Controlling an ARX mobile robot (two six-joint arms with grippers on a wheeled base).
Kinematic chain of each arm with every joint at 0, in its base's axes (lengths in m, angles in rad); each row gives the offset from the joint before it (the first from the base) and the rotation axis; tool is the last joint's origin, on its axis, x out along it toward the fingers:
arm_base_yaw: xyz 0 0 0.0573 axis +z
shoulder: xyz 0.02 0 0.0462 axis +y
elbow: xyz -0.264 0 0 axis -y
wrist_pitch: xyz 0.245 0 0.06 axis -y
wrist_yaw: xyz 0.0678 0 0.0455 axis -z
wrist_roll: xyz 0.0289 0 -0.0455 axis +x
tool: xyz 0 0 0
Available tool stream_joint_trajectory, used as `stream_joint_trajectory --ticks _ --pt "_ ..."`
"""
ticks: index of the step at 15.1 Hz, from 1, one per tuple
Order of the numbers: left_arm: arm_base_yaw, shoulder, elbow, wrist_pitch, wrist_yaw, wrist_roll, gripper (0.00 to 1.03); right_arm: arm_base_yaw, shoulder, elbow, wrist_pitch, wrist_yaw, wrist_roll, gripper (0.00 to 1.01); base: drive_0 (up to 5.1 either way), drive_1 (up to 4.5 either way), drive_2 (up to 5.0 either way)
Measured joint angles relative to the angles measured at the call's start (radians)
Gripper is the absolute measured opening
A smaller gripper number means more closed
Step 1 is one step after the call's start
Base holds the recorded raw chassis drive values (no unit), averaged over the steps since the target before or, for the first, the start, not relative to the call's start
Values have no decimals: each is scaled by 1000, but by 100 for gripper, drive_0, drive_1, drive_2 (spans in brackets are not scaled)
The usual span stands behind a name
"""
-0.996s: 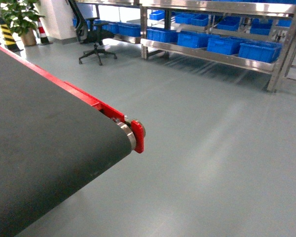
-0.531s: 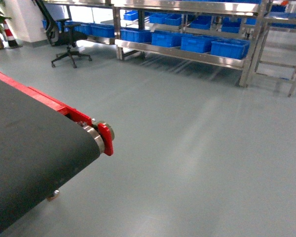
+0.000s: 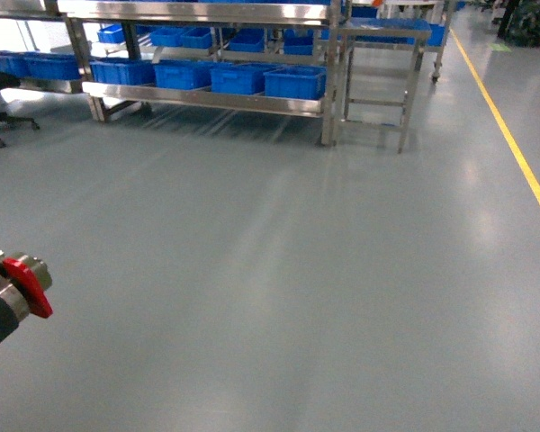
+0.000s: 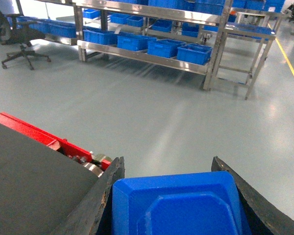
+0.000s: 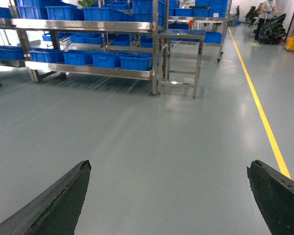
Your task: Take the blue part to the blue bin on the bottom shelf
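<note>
Transport phase: bright blue moulded plastic part (image 4: 179, 205) is pinched by the left gripper (image 4: 171, 196) for carriage toward the stainless-steel bottom shelf (image 3: 207, 99), upper left; the right gripper (image 5: 169, 196) is spread, empty.

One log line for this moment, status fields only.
left gripper: shut on blue part | right gripper: open | bottom shelf: far

A: How is the left hand (image 4: 169, 196) seen?

B: From its wrist view, two dark fingers (image 4: 95, 205) are shown at the bottom edge, closed against the sides of a blue part (image 4: 179, 208) held between them.

A: And the right hand (image 5: 169, 200)?

B: Its two dark fingers (image 5: 54, 203) are spread wide apart, with nothing held between them.

A: Are the arms shown in the head view?

B: Neither arm nor hand can be made out there.
</note>
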Motion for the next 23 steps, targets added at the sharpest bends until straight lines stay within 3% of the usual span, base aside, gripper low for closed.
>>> stream_joint_trajectory --ticks 20,23 --pt "0 0 0 0 0 0 44 0 0 0 0 0 0 98 -160 -160 -160" --pt "-2 -2 0 0 0 0 44 0 0 0 1 0 0 98 -24 161 -210"
